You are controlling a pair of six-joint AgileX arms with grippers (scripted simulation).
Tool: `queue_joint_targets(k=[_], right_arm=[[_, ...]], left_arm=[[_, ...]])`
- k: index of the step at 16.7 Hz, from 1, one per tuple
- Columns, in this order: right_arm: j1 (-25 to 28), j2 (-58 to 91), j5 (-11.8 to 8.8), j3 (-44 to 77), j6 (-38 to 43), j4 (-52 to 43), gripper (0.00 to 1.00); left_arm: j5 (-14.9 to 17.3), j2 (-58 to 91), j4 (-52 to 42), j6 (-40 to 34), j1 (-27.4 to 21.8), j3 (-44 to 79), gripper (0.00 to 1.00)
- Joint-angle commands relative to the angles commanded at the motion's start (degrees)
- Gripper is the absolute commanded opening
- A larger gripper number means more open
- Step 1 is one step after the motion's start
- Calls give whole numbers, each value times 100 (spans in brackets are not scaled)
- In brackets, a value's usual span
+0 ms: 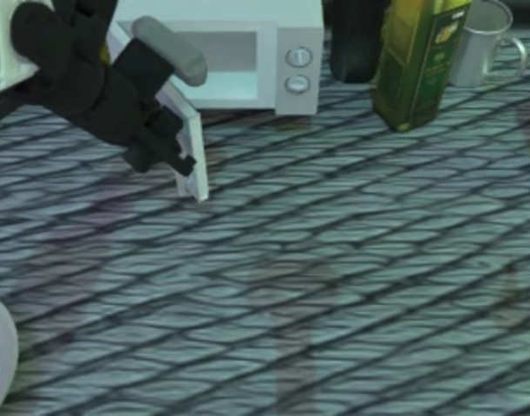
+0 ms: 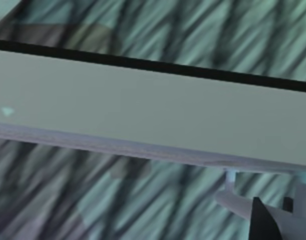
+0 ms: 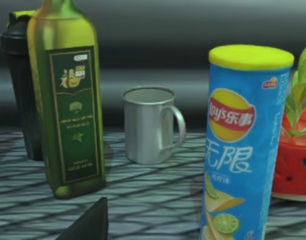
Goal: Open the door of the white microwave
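- Nearby, the left claw (image 1: 185, 163) is gripping the door's (image 1: 195, 147) handle, the door standing swung out from the white microwave (image 1: 282, 52) at the counter's (image 1: 334, 286) back left.
- Farther right, a chip can (image 3: 243, 145) is showing "Lay's"; an olive oil bottle (image 3: 67, 100) and a metal mug (image 3: 147, 125) are standing behind.
- Right claw: cannot tell.

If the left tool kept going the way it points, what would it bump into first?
Probably the door. The left tool is already right at its swung-open edge, pointing toward it. Past that lies only bare table, though depth is hard to judge.
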Motion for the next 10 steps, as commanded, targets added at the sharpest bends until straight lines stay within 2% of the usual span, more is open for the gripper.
queue_joint_targets(k=[5,10], right_arm=[[0,0,0,0,0,0,100],[0,0,0,0,0,0,100]], left_arm=[[39,10,-9,0,-18,-26,0],[267,-46,-168,549,205,-49,0]])
